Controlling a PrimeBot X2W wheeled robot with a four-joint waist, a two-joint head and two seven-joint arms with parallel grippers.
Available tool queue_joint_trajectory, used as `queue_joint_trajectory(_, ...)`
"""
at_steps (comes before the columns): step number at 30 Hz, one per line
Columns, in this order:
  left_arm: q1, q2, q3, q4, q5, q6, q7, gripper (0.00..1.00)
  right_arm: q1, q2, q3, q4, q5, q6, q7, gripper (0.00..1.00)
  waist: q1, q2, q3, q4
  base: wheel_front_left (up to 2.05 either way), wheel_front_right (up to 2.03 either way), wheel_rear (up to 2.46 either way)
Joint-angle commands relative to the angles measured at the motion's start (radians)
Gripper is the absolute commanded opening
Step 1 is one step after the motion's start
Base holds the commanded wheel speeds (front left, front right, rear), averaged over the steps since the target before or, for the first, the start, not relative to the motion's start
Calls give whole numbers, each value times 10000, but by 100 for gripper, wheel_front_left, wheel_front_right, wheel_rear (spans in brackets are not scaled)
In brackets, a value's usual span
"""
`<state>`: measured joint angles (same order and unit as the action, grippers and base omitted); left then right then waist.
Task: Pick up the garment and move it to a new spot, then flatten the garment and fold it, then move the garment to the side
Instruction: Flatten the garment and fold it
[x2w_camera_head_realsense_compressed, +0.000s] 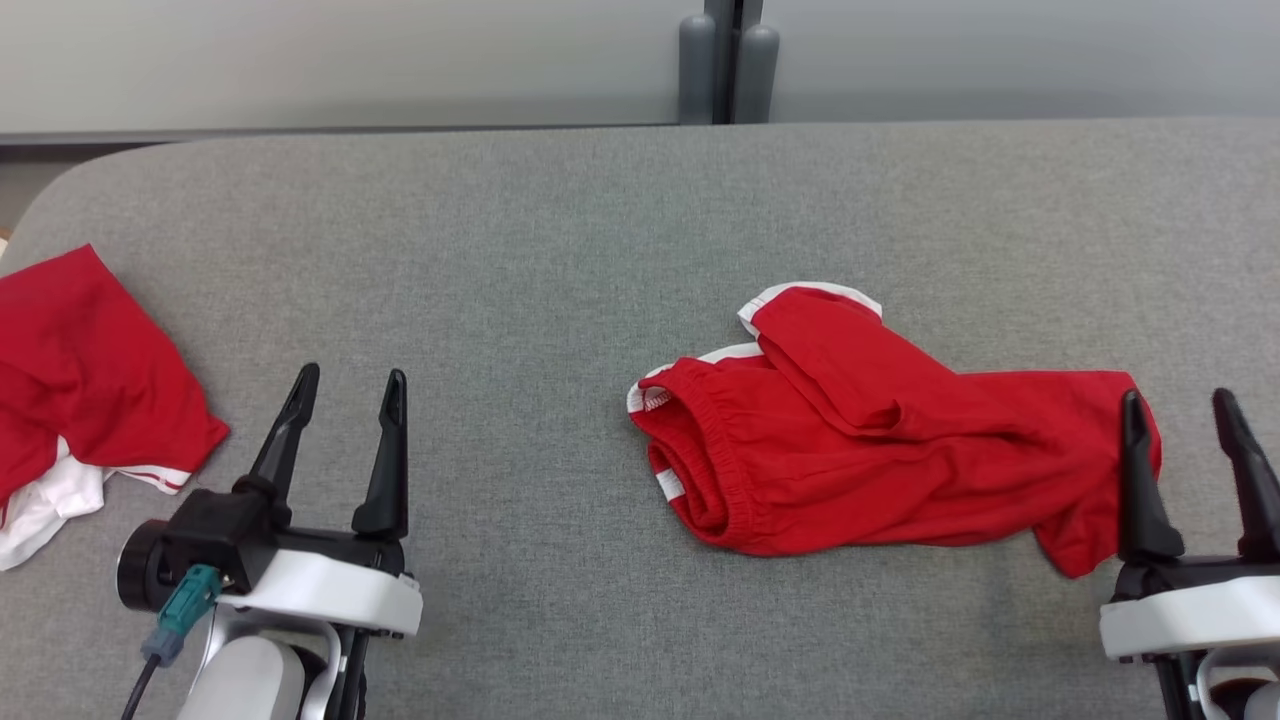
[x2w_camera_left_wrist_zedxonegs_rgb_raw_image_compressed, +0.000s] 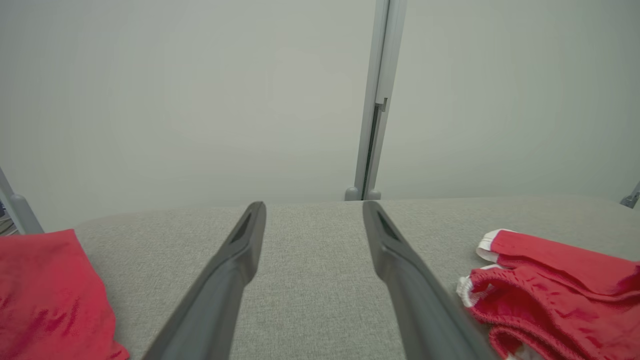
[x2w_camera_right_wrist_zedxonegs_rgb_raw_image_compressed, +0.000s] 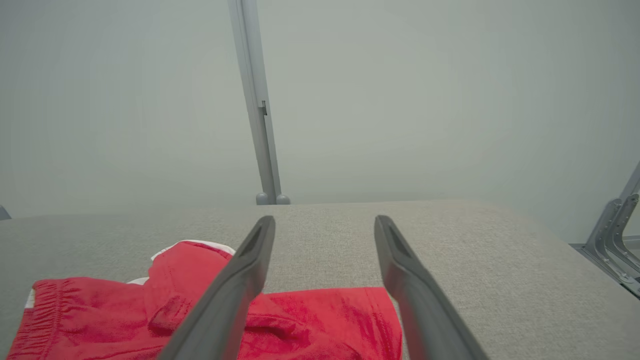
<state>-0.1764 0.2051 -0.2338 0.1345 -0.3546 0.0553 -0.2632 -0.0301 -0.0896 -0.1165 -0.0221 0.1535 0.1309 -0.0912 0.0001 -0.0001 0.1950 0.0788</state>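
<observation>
The garment (x2w_camera_head_realsense_compressed: 880, 450) is a pair of red shorts with white trim, lying crumpled on the grey table (x2w_camera_head_realsense_compressed: 560, 250) right of centre, waistband toward the left. My right gripper (x2w_camera_head_realsense_compressed: 1176, 395) stands open at the garment's right end, its inner finger overlapping the cloth edge, with nothing held. In the right wrist view the garment (x2w_camera_right_wrist_zedxonegs_rgb_raw_image_compressed: 100, 315) spreads below and left of the open right gripper (x2w_camera_right_wrist_zedxonegs_rgb_raw_image_compressed: 325, 219). At the lower left my left gripper (x2w_camera_head_realsense_compressed: 353, 373) is open and empty, well apart from the garment. In the left wrist view the left gripper (x2w_camera_left_wrist_zedxonegs_rgb_raw_image_compressed: 314, 205) points over bare table, with the garment (x2w_camera_left_wrist_zedxonegs_rgb_raw_image_compressed: 560, 295) at the right.
A second red and white cloth (x2w_camera_head_realsense_compressed: 80, 370) lies bunched at the table's left edge and also shows in the left wrist view (x2w_camera_left_wrist_zedxonegs_rgb_raw_image_compressed: 45, 290). A pale wall with a grey post (x2w_camera_head_realsense_compressed: 725, 60) stands behind the table. A metal bracket (x2w_camera_right_wrist_zedxonegs_rgb_raw_image_compressed: 615, 235) sits off the table's right side.
</observation>
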Motion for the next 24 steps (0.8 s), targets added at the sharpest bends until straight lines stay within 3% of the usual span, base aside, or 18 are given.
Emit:
queue_joint_trajectory(1, 125, 25, 48, -7, 54, 44, -18, 100, 170, -85, 72, -138, -87, -3, 94, 100, -1, 0, -167, -31, 0, 0, 0)
queue_joint_trajectory(11, 690, 52, -86, 121, 28, 113, 36, 100, 952, 21, 523, -1092, -15, -3, 910, 100, -1, 0, -766, -30, 0, 0, 0)
queue_joint_trajectory(24, 542, -146, -456, 170, -170, 52, 599, 100, 1017, 150, 503, -1224, -55, -3, 1231, 100, -1, 0, -750, -84, 0, 0, 0)
